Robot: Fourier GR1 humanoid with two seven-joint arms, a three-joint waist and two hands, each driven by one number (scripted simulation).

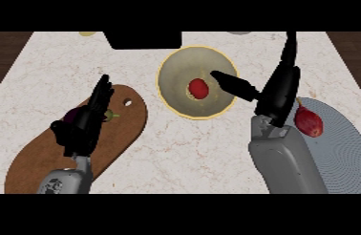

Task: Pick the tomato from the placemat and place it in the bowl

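One red tomato (199, 88) lies inside cream yellow-rimmed bowl (175, 71), tabletop far centre: placing looks done, only retreat left. Right hand (278, 91) fingers released beside bowl; left hand (84, 122) fingers relaxed, near-left.

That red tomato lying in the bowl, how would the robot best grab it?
Probably from straight above: the tomato lies in the middle of the bowl, whose raised rim blocks any sideways approach. It looks oval, so the right hand, open beside it, should pinch across its narrower width, left and right sides in the head view.
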